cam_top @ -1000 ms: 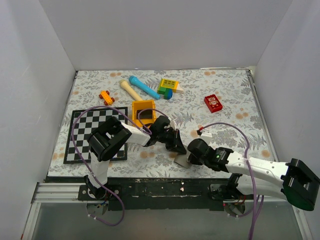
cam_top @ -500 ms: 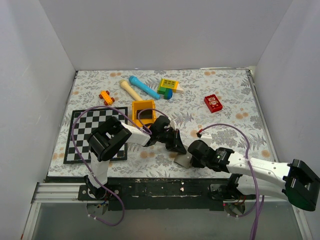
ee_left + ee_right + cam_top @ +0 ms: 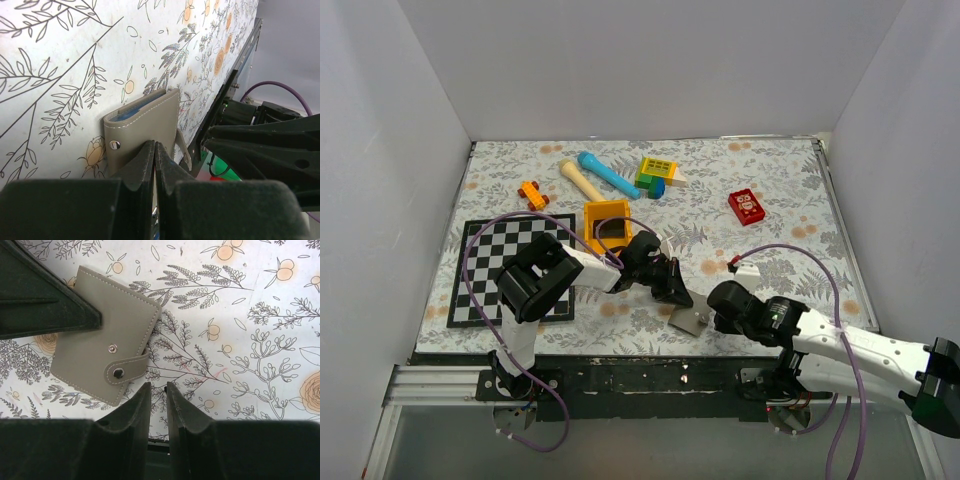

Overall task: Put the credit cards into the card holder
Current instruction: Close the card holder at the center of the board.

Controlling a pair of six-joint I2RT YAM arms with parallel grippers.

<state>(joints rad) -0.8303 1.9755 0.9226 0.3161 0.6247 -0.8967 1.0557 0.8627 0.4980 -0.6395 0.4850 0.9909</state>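
Observation:
The card holder point(image 3: 688, 320) is a grey wallet lying folded on the floral cloth near the table's front edge. Its snap tab point(image 3: 125, 371) sits unfastened beside the stud. My left gripper point(image 3: 674, 293) is shut, and its tips point(image 3: 154, 145) sit over the wallet's point(image 3: 145, 125) back left part with nothing between them. My right gripper point(image 3: 157, 386) stands slightly open and empty, just right of the wallet point(image 3: 100, 355) and apart from it. A dark flat shape point(image 3: 611, 229) lies in the orange tray. I cannot tell whether it is one of the credit cards.
The orange tray point(image 3: 592, 215) stands behind the left gripper, with a chessboard point(image 3: 485, 270) to its left. Further back lie a blue cylinder point(image 3: 608, 174), a wooden peg point(image 3: 580, 180), a yellow-green block point(image 3: 657, 172), an orange toy point(image 3: 531, 194) and a red block point(image 3: 746, 206).
My right gripper has opened a little and drawn back to the right, away from the wallet. The wallet's right part now lies uncovered. The left gripper has hardly moved.

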